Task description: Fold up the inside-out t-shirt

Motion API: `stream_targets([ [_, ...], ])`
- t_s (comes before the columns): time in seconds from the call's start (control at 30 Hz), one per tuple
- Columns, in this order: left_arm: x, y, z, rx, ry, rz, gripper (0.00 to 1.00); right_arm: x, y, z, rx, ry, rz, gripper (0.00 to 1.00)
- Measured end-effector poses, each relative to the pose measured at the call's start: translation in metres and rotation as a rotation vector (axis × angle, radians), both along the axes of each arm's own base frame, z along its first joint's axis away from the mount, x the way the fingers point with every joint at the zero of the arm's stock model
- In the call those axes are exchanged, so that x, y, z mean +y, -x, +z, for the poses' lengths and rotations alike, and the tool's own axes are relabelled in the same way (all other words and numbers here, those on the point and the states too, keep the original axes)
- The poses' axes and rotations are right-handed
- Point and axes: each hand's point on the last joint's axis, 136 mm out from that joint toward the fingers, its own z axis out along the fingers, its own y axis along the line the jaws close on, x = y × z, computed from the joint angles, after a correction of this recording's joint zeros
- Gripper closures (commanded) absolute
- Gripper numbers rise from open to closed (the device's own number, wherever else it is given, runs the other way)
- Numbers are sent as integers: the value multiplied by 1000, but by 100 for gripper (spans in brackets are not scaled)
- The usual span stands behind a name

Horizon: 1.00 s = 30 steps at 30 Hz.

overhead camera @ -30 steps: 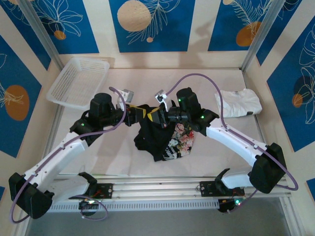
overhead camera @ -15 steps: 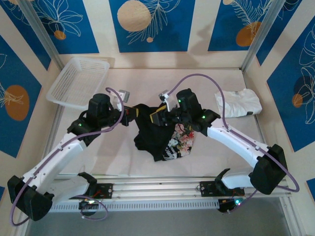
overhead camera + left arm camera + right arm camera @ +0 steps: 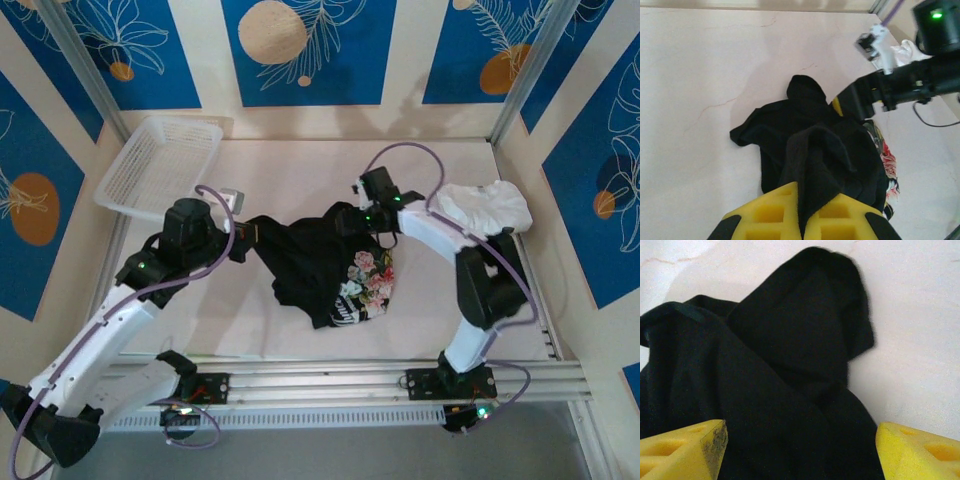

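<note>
T-shirt (image 3: 320, 268) bunched at tabletop (image 3: 300, 170) ctr, print facing 5 o'clock. L fingers (image 3: 244, 237) clamped on its 9 o'clock edge. R fingers (image 3: 350, 215) spread apart over its 1 o'clock edge.

Position, left gripper (image 3: 244, 238): drawn back to its own side, away from the right gripper (image 3: 352, 214); the gap between the two is wider.
Position, right gripper: moved outward and farther from the bases; its arm is now less folded at the elbow.
Inside-out t-shirt (image 3: 315, 262): spread longer between the grippers.
Floral print (image 3: 368, 282): previously part-covered by the right arm, now exposed on the near side of the right gripper.
</note>
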Motion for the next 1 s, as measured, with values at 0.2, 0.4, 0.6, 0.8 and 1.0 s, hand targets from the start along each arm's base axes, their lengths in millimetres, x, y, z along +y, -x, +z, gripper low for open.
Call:
stream_targets([
  [0.2,7,4,1,-4,-13,22,100,34,-16,-41,86,54,57,51],
  [0.4,19,7,4,-19,-34,66,100,23,-24,-60,132,100,36,100],
  [0.6,40,2,10,-35,-77,159,100,-11,-39,19,-45,10,-38,100],
  [0.8,60,-20,74,-125,-85,266,100,-65,-44,184,-426,-213,-168,100],
  [1.0,90,-29,181,-321,-43,380,100,-116,7,271,-672,-347,-274,100],
])
